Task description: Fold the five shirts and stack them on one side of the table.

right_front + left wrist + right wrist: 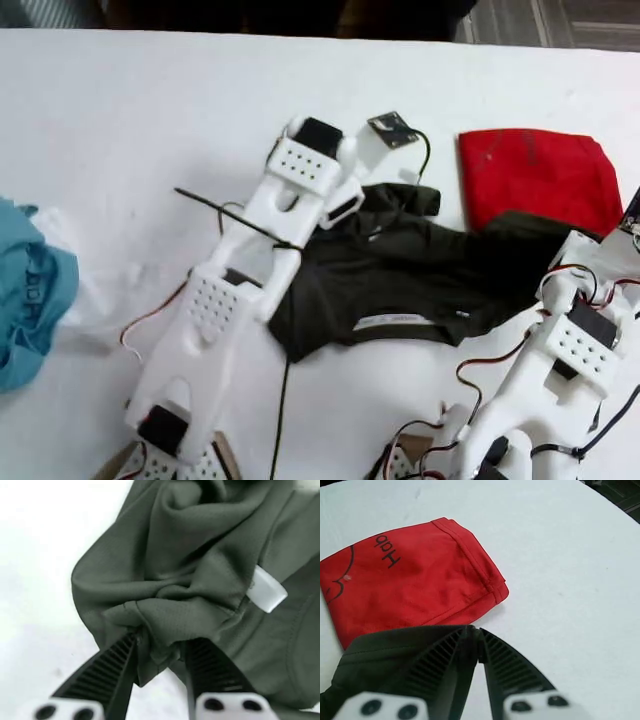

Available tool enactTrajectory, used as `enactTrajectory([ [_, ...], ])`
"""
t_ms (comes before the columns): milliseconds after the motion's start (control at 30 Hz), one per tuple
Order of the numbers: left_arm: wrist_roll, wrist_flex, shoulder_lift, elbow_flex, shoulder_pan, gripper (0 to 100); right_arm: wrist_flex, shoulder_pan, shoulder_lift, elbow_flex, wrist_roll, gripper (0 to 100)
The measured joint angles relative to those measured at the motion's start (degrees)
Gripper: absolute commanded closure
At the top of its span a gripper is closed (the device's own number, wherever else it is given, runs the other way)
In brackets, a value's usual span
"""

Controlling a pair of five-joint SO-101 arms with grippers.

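Dark green shirt (400,285) lay crumpled mid-table (150,120), left tool (159,652) was clamped on a bunched fold at its far edge, right tool (476,645) was pinched shut on its hem just beside folded red shirt (535,175), blue shirt (30,300) was heaped at table's left edge

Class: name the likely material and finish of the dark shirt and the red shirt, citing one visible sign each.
The dark shirt: likely thin synthetic knit, slight sheen; soft folds, fine mesh texture. The red shirt: probably similar sports knit, matte; fine weave, stitched hem.
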Motion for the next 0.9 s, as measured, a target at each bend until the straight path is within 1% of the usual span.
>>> enactTrajectory([
  [267,0.0,1.3,0.1,-6.5,0.0,87,0.0,0.0,0.0,0.0,0.0,97.8],
  [567,0.0,1.5,0.1,-7.5,-2.3,87,0.0,0.0,0.0,0.0,0.0,97.8],
  [633,0.0,1.5,0.1,-7.5,-2.4,92,0.0,0.0,0.0,0.0,0.0,97.8],
  [667,0.0,1.5,0.1,-7.2,-2.4,97,0.0,0.0,0.0,0.0,0.0,97.8],
  [700,0.0,1.5,0.1,-6.9,-2.4,98,0.0,0.0,0.0,0.0,0.0,97.8],
  [733,0.0,1.5,0.1,-6.8,-2.3,97,0.0,0.0,0.0,0.0,0.0,97.8],
  [900,0.0,2.3,0.1,-6.9,-2.3,97,0.0,0.0,0.0,0.0,0.0,97.8],
])
